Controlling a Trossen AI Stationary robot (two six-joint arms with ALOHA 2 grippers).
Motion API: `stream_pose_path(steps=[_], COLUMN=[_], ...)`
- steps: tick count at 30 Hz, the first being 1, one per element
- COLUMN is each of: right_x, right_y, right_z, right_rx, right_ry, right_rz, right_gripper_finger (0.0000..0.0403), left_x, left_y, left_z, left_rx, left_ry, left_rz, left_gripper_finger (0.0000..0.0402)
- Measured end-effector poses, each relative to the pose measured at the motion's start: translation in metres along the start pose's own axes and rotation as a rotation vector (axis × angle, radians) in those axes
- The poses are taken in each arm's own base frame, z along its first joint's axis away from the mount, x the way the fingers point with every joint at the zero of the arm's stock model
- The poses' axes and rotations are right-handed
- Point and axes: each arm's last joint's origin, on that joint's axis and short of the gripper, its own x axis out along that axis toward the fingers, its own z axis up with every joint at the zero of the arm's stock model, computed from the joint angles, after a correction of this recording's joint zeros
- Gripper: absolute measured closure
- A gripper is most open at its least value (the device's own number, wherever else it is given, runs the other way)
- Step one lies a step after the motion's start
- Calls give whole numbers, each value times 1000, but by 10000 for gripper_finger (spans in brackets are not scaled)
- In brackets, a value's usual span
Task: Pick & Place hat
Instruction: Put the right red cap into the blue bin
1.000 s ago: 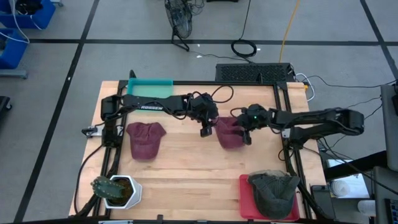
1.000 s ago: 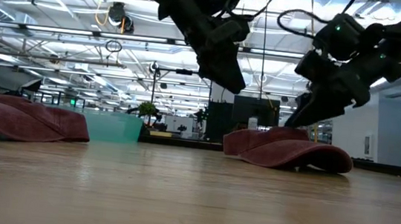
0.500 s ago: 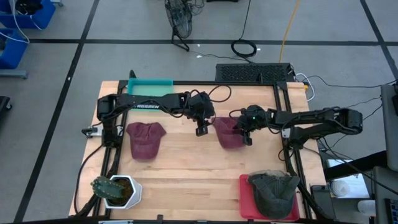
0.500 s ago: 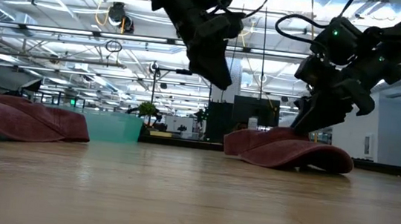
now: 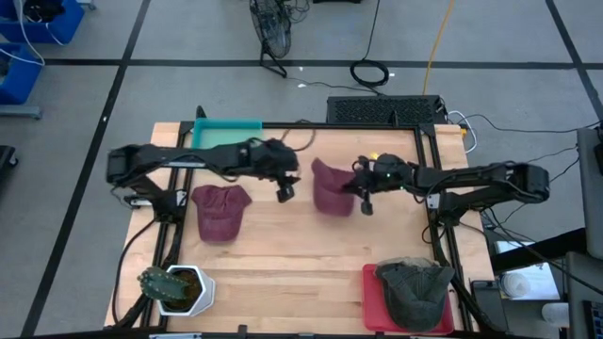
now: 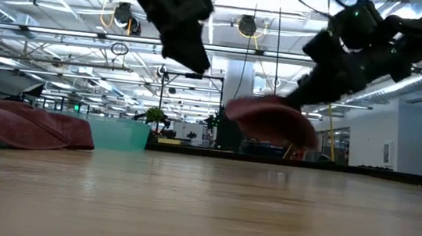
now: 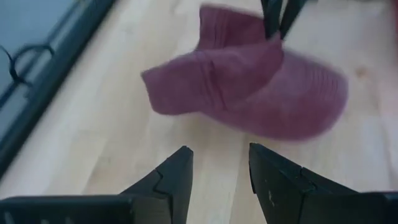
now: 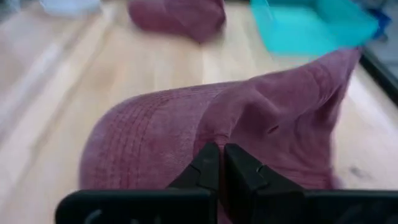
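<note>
My right gripper (image 5: 362,200) is shut on a maroon hat (image 5: 330,188), which hangs above the middle of the table and is clear of the wood in the low view (image 6: 273,121). My left gripper (image 5: 285,192) stands open just left of that hat, with nothing between its fingers (image 7: 217,171). A second maroon hat (image 5: 220,212) lies flat on the table further left. My right gripper pinches the hat's cloth on its right-hand side (image 8: 214,138) between its two fingers. The fingers come from the table's right, slanting down. The hat is lifted clear and hangs tilted below the fingers (image 6: 304,96), its far side up.
A teal tray (image 5: 226,132) sits at the far left edge. A red tray (image 5: 372,301) at the near right holds a dark olive hat (image 5: 415,287). A potted plant (image 5: 172,288) stands at the near left corner. Bare wood lies between them.
My right gripper has shut on the maroon hat and raised it, moving slightly toward the table's left. The hat has gone from lying flat to lifted clear and tilted. My left gripper has drawn back toward the table's left and risen, staying open.
</note>
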Motion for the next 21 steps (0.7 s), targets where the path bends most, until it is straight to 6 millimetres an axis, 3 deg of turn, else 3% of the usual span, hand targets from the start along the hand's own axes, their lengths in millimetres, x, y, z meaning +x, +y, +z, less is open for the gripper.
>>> stream_pose_path(steps=[5, 10, 16, 21], right_x=[15, 50, 92, 107], right_y=[7, 7, -1, -13], right_z=[17, 34, 65, 84], right_rx=[-18, -18, 53, 70], right_ry=[-72, -42, -53, -33], right_rz=[37, 69, 80, 80], right_gripper_finger=[400, 401, 402, 402], left_x=[-37, -60, -63, -57], left_y=[-6, -12, -24, -41], left_z=[-14, -27, -47, -62], left_rx=[33, 52, 113, 233], left_ry=[-148, -259, -246, -250], left_rz=[-37, -68, -106, -124], left_gripper_finger=[243, 243, 243, 243])
